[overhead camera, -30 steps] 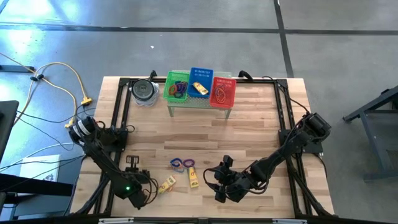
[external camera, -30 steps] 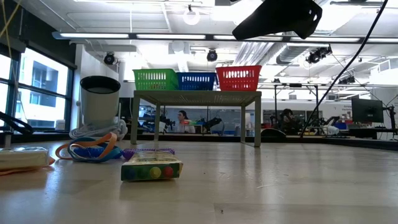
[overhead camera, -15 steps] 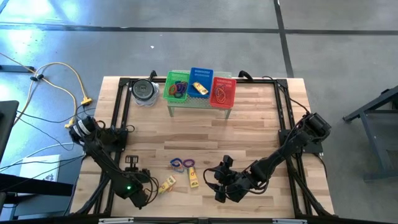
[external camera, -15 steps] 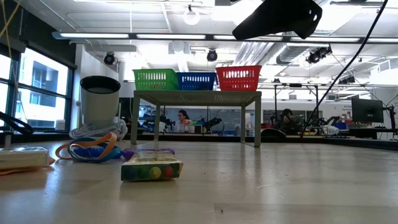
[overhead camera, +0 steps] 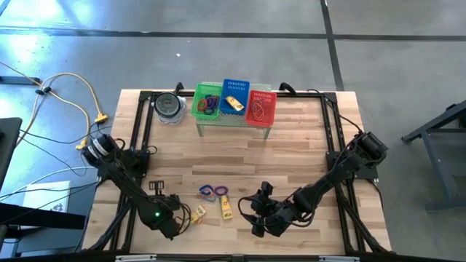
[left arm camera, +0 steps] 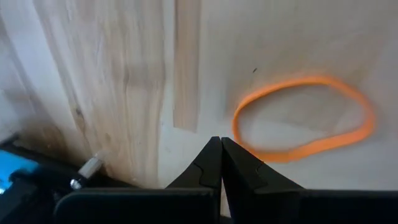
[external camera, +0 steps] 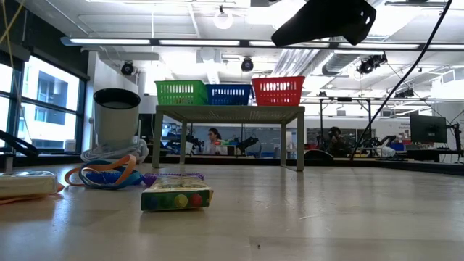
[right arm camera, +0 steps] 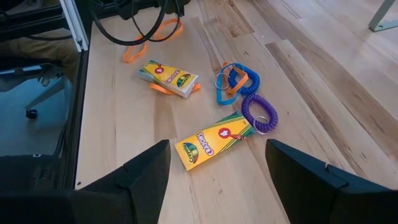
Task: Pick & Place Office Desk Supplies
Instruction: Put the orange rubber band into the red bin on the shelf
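My left gripper (left arm camera: pixel 221 142) is shut and points down at the wood near the table's front left (overhead camera: pixel 176 221). Its tips stand just beside an orange band loop (left arm camera: pixel 303 117) that lies flat on the table. They do not touch it. My right gripper (right arm camera: pixel 217 186) hovers open at the front middle (overhead camera: pixel 258 216). It looks toward two yellow crayon boxes (right arm camera: pixel 214 140) (right arm camera: pixel 169 78), a blue loop (right arm camera: pixel 236 81) and a purple coil loop (right arm camera: pixel 259 113). All of these lie flat on the table.
At the far edge a small table carries a green basket (overhead camera: pixel 207 102), a blue basket (overhead camera: pixel 234 94) and a red basket (overhead camera: pixel 261 107), each with items inside. A round grey tin (overhead camera: pixel 169 107) stands to their left. Bare wood lies between the baskets and the loose items.
My left gripper has swung a little toward the table's right, nearer the crayon box, and has turned slightly at the wrist while staying shut. My right arm and the loose items have kept still.
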